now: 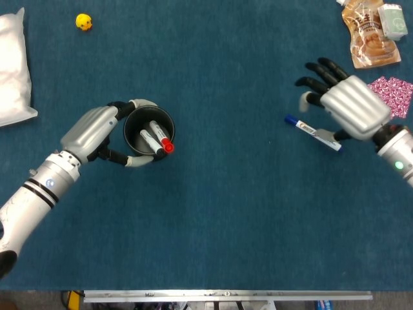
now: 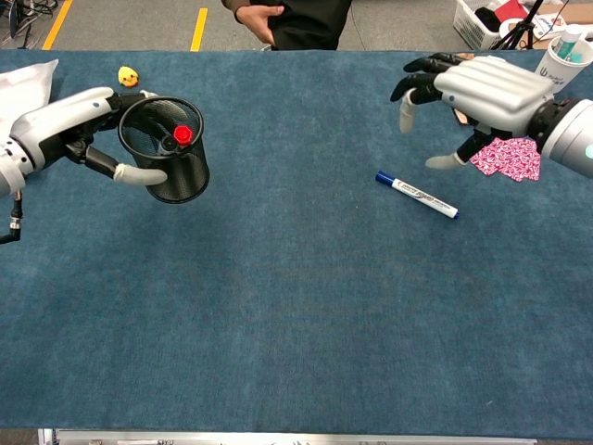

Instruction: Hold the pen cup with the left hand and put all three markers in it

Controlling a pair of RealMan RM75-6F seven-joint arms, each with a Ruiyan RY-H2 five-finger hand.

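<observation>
With two markers (image 1: 157, 137) seated in the pen cup (image 2: 165, 151) grasped by the left robot hand (image 1: 97, 132), the blue-capped marker (image 2: 416, 194) on the surface is next to be grasped by the released right robot hand (image 1: 345, 106) hovering above it.

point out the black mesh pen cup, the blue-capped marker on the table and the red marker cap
black mesh pen cup (image 2: 181, 176): chest view, outer mesh wall
blue-capped white marker (image 2: 417, 195): chest view, mid-barrel
red marker cap (image 1: 168, 146): head view, top of cap
</observation>
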